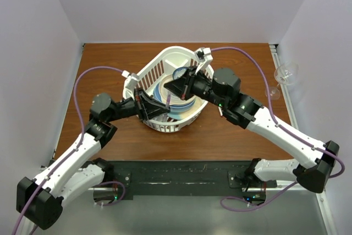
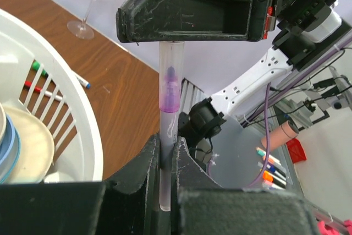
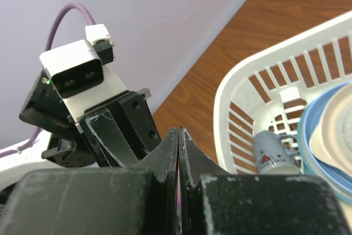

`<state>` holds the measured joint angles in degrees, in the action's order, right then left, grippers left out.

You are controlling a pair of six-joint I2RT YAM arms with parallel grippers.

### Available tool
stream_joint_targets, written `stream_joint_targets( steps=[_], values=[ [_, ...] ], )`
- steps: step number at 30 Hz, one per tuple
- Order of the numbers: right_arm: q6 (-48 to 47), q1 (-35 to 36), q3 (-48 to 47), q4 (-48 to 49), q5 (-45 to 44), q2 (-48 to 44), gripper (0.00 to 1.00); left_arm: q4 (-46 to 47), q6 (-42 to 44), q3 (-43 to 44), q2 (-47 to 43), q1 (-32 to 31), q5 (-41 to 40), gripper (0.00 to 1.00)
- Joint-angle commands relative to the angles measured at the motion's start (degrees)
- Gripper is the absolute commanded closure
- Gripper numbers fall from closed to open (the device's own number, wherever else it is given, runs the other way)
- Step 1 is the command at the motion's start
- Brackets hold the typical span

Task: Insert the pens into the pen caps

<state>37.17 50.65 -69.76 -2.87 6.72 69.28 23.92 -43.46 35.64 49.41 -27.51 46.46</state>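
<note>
Left gripper: narrowed onto the lower barrel of a frosted pen, holding it on end in the air above the white basket.
Right gripper: fingers pressed flat together with nothing clearly between them; its black underside meets the top end of the clear cap.
Cap position: sleeved over the pen's purple tip; I cannot tell whether it is fully seated.
Risk, slipping: the barrel looks smooth and is pinched low, so a push from above would likely slide it through the fingers rather than seat the cap.
Risk, tilt: an off-axis push could lever the pen sideways, popping the cap off or dropping both into the basket.
Risk, collision: both grippers crowd together over the basket, so a small error could knock one against the other.
Count, grippers: two.
Count, pens: one held; three lying on the bench beyond the basket: a green-ended pen, a red-ended pen and a blue-tipped pen.
Count, loose caps: none I can pick out.
Count, others: one basket, one wine glass well apart.
</note>
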Motion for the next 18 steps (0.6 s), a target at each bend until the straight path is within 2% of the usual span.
stream_joint_targets(
  steps=[1,8,11,18],
  values=[
    [0.5,1.6,6.5,-4.1,6.1,-2.0,1.00,3.6,2.0,5.6,2.2,0.3,-5.8,1.00],
    [-3.7,1.7,7.9,-11.5,11.1,-1.8,1.00,4.0,2.5,7.5,3.9,0.3,-8.7,1.00],
    [-3.5,1.8,10.5,-11.9,15.1,-1.8,1.00,1.7,4.3,9.9,4.3,0.3,-9.5,1.00],
    [-1.4,3.0,13.3,-11.1,17.2,-2.7,1.00,3.8,4.8,10.7,5.7,0.3,-12.1,1.00]
  ],
)
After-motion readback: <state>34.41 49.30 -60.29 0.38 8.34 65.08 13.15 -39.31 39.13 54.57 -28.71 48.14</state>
